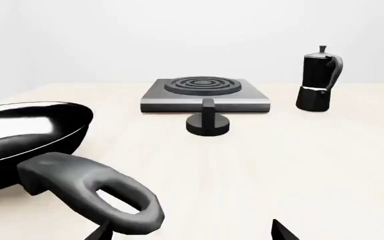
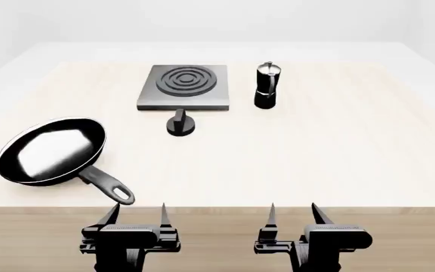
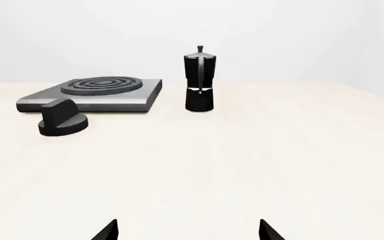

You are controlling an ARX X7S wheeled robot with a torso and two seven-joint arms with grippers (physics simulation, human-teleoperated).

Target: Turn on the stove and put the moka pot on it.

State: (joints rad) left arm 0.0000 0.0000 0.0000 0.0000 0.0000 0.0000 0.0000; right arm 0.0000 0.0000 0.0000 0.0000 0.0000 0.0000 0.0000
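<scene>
The stove [image 2: 185,86] is a dark-grey square slab with burner rings at the table's far middle; it also shows in the left wrist view [image 1: 204,94] and the right wrist view [image 3: 95,93]. Its round black knob [image 2: 179,124] sits apart, just in front of it. The moka pot [image 2: 267,85] stands upright to the right of the stove, also in the wrist views [image 1: 319,80] [image 3: 199,80]. My left gripper [image 2: 136,215] and right gripper [image 2: 293,214] are both open and empty at the table's near edge, far from these things.
A black frying pan [image 2: 51,150] lies at the near left, its handle [image 2: 109,185] pointing toward my left gripper; the handle lies close in the left wrist view [image 1: 92,190]. The light wooden table [image 2: 316,153] spans the view.
</scene>
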